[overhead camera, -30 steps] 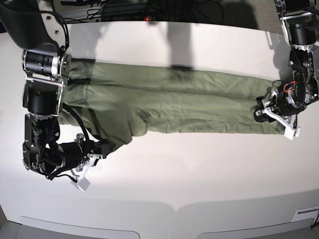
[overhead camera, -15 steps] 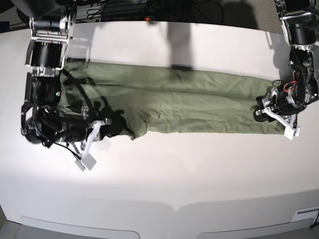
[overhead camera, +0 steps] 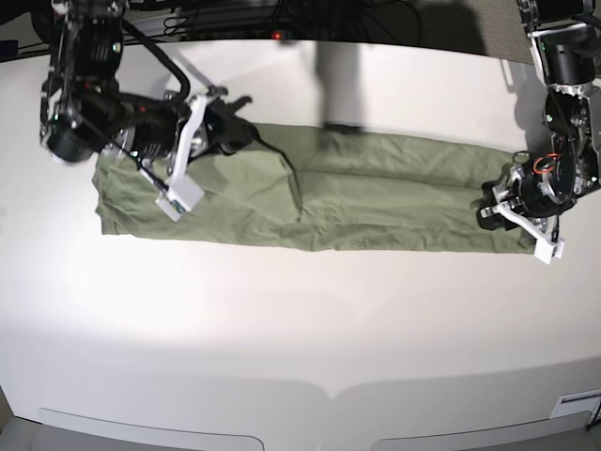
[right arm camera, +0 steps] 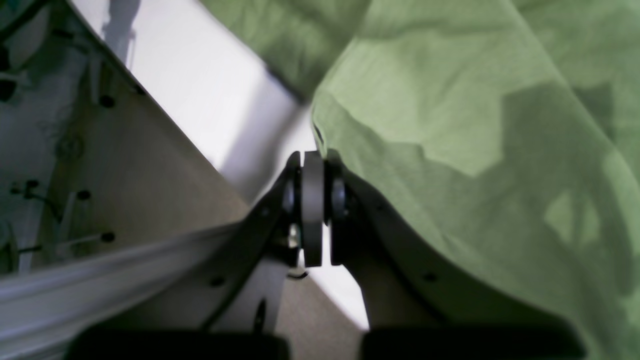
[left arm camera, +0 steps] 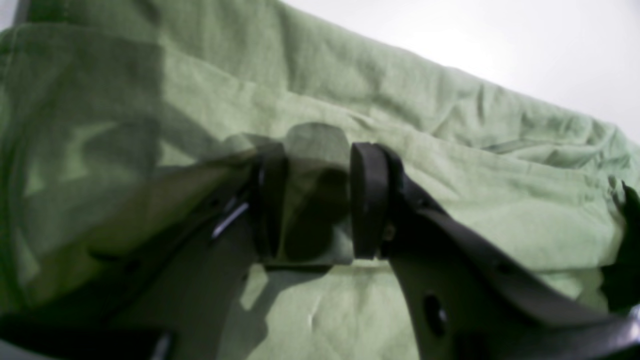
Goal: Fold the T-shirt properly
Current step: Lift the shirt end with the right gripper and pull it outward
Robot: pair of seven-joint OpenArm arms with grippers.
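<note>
While the T-shirt [overhead camera: 394, 202] lies in a long, wrinkled strip across the table [overhead camera: 282, 329], its left end reaches toward the table's left edge, and that end sits partly behind and beneath the right arm [overhead camera: 113, 113]. Just right of that end, the right claw [right arm camera: 324, 160] is clenched on a pinch of the green cloth, at the fabric's edge, holding it up off the table. From those fingertips a raised flap slopes down to the right and meets the lower layers near the middle of the strip. Farther right, the cloth runs on in lengthwise layers, with a long fold line along it and small creases in the lower part. At the strip's right end, the left claw [left arm camera: 317, 200] points down at the shirt, its fingers parted with green fabric visible between them; it is released, though whether the tips touch the cloth I cannot tell. The left arm [overhead camera: 568, 113] stands by the table's right edge.
</note>
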